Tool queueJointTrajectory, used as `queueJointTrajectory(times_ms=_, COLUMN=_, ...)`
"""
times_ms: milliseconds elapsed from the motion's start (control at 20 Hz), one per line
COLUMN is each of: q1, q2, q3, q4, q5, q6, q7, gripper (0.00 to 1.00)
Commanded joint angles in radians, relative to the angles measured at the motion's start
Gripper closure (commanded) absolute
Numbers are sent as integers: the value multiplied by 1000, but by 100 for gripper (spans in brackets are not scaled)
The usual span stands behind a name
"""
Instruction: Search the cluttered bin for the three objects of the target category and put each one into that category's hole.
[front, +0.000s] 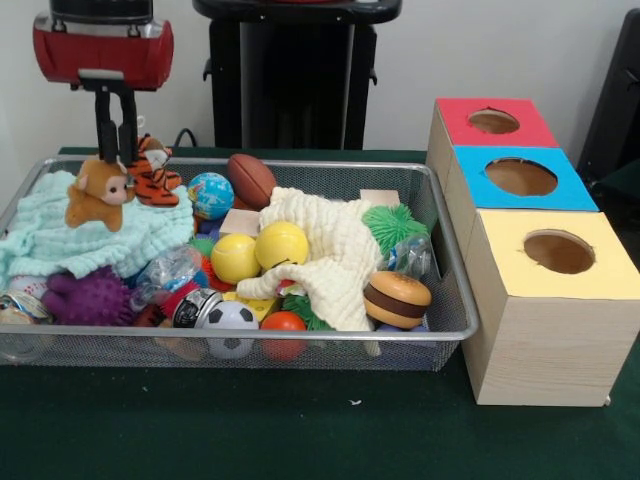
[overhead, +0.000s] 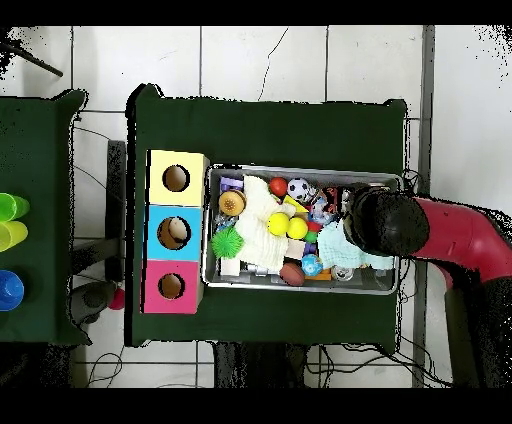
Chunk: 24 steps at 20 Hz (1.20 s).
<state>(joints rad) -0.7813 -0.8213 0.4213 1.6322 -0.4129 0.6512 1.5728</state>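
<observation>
Green bench (front: 300, 430), wire-mesh basket (front: 455, 325) left of the red-faced hole (front: 494, 121), end effector (front: 116, 152) clenched on tan plush monkey (front: 98, 192), tiger plush (front: 155, 175) just beside.

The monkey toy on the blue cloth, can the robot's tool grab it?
Probably yes. The tool hangs right above the brown monkey, which sits on top of the pale cloth with nothing covering it.

My arm (overhead: 455, 240) reaches in from the right edge of the overhead view, red link level, its black wrist (overhead: 388, 224) pointing straight down. From the front I see the red wrist housing (front: 102, 50) at upper left. My gripper (front: 117, 155) hangs vertical below it, black fingers (front: 106, 128) close together, parallel, tips low.
</observation>
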Motion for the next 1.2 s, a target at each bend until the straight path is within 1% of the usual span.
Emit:
queueJointTrajectory(times_ms=50, q1=24, q2=-64, q3=56, q4=102, q5=42, q6=132, q7=-62, gripper=100)
queueJointTrajectory(times_ms=200, q1=23, q2=-86, q3=56, q4=124, q5=58, q6=129, q7=-57, gripper=100)
queueJointTrajectory(times_ms=350, q1=18, q2=-93, q3=65, q4=144, q5=79, q6=119, q7=-52, gripper=100)
queueJointTrajectory(times_ms=750, q1=54, q2=-143, q3=41, q4=184, q5=133, q6=134, q7=4, gripper=100)
queueJointTrajectory(times_ms=950, q1=70, q2=-164, q3=31, q4=215, q5=158, q6=117, q7=26, gripper=100)
queueJointTrajectory(times_ms=1200, q1=91, q2=-185, q3=22, q4=249, q5=172, q6=91, q7=32, gripper=100)
